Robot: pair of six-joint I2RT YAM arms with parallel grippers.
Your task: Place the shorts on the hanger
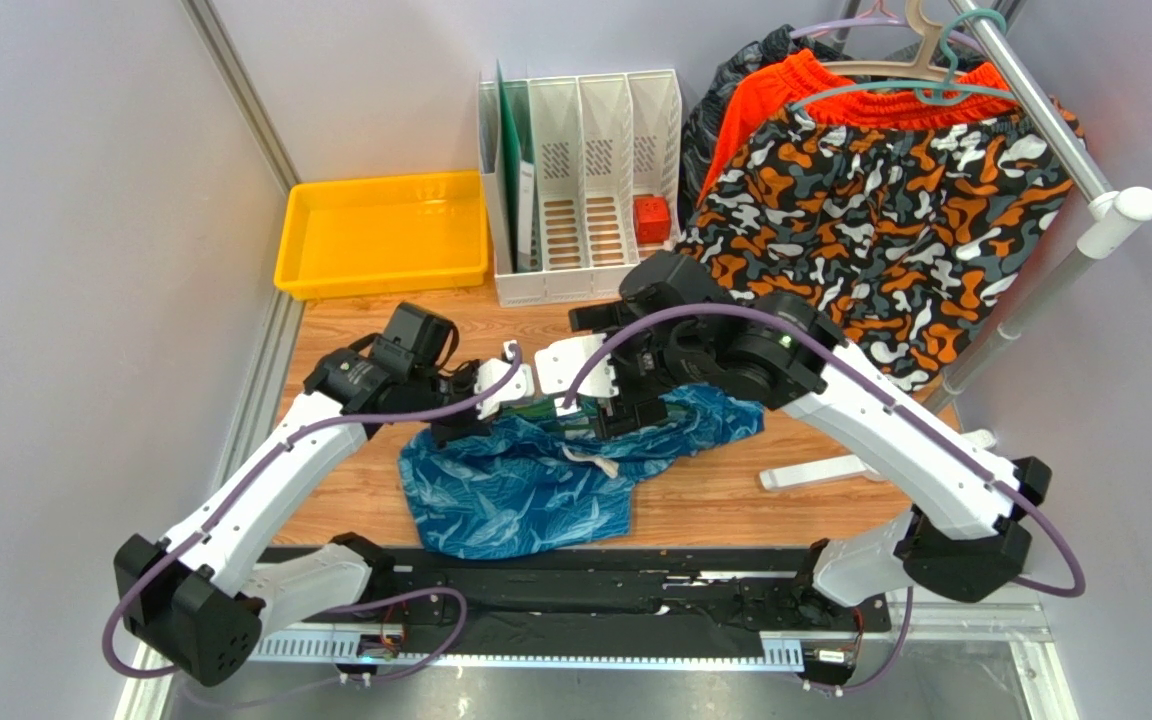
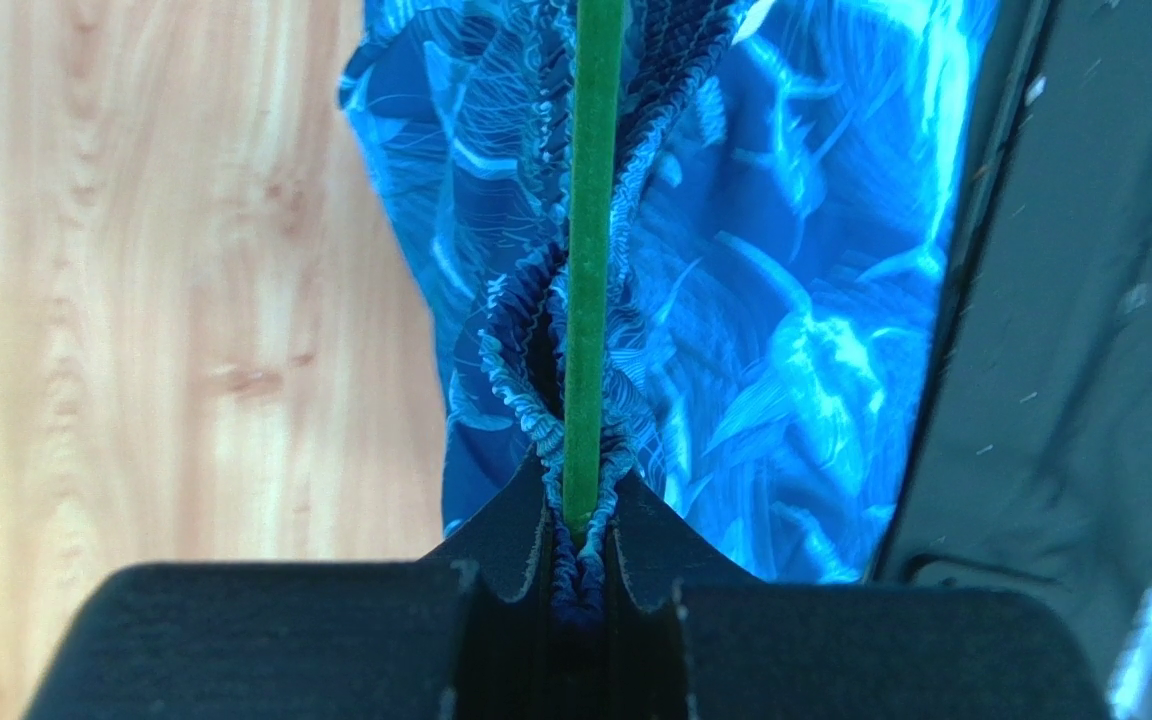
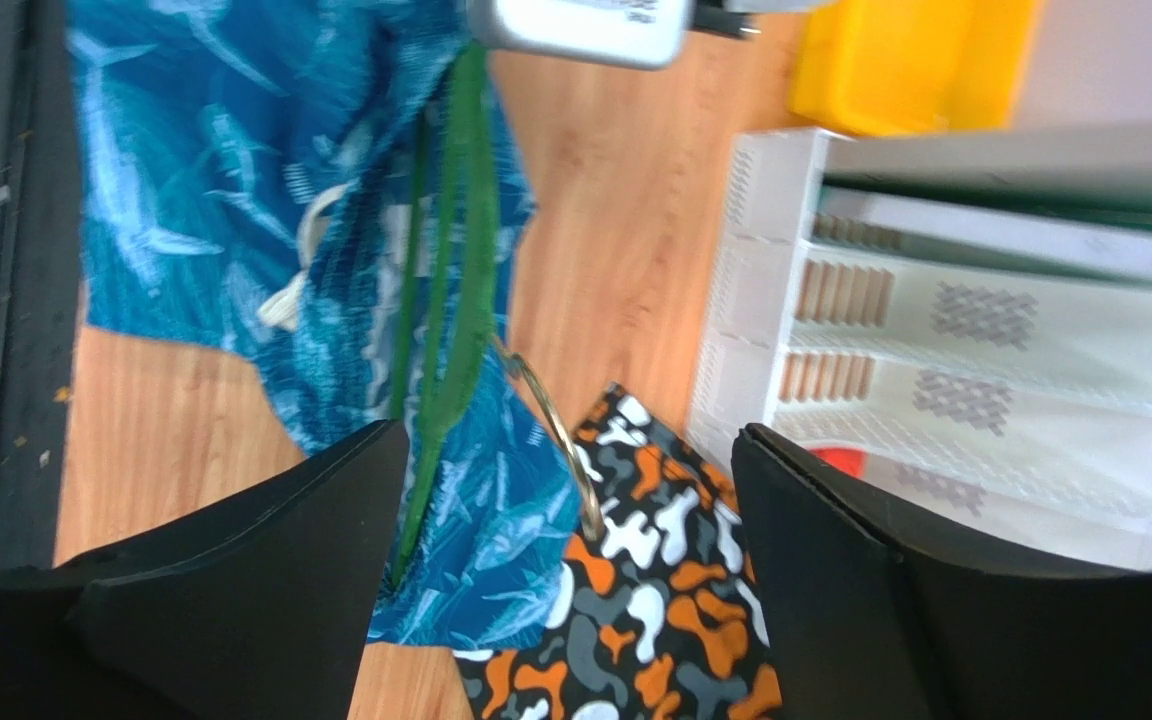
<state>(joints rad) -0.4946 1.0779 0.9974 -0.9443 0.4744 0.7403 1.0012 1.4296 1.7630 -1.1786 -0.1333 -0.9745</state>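
Blue leaf-print shorts (image 1: 522,495) lie crumpled on the wooden table (image 1: 687,510) between the two arms, with the green hanger (image 2: 591,225) running along the gathered waistband. The left gripper (image 2: 579,555) is pressed together, pinching the waistband and the hanger bar at once. The right gripper (image 3: 567,450) is spread wide above the hanger's hook end and grips nothing; camouflage shorts (image 3: 642,615) show between its fingers.

Cloth, plastic and wood
Thin cloth shorts (image 2: 778,300), ribbed waistband; matt green plastic hanger (image 2: 593,225); smooth grained wood table (image 2: 162,300)
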